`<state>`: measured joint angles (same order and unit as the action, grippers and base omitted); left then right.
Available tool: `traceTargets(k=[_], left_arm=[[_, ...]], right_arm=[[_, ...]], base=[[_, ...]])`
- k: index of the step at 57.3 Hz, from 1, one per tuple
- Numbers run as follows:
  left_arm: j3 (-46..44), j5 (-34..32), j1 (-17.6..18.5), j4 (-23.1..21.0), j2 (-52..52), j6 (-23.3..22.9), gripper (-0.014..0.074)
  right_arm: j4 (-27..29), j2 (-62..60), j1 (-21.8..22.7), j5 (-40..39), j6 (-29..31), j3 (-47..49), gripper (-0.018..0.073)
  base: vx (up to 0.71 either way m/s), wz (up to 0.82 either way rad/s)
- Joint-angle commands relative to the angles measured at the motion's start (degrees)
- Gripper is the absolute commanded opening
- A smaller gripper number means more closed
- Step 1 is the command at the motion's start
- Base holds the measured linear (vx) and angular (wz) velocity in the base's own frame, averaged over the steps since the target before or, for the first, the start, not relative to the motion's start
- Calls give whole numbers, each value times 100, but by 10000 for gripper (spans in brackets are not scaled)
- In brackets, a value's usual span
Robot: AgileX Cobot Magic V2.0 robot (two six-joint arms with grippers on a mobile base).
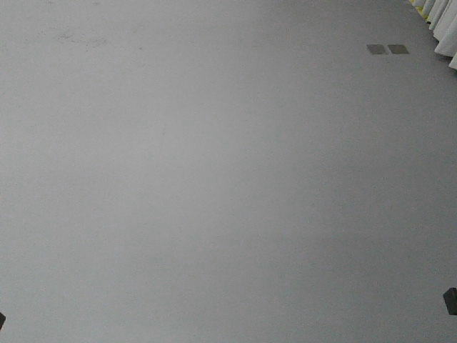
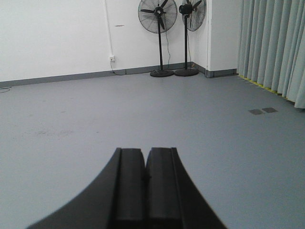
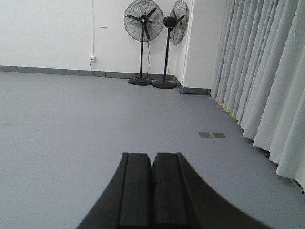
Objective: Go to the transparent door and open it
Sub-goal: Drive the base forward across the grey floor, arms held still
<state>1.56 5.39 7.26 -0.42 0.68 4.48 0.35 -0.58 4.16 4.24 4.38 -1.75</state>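
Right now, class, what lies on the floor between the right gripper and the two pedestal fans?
Only bare grey floor between the right gripper and the pedestal fans, in the right wrist view; two dark floor plates sit aside, near the curtain.

No writing, label, brand or number is legible on the wall (image 2: 57, 38), fans (image 2: 157, 14) or curtain (image 2: 271, 43).

Two fans (image 3: 143, 20) left of curtain (image 3: 267, 71)

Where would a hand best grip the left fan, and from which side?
The left fan: probably grip its thin upright pole between cage and round base, coming from the open floor in front; the wall is behind, the other fan close on its right.
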Motion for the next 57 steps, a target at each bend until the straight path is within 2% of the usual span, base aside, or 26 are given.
traceTargets(k=[1,57], left_arm=[[129,-452,0,-22,64,-38,-5],[129,-452,0,-22,64,-38,-5]], right_arm=[[-35,-56,23,-490,54,-77,-5],[-35,-56,23,-490,54,-77,-5]], base=[[0,0],[1,0]])
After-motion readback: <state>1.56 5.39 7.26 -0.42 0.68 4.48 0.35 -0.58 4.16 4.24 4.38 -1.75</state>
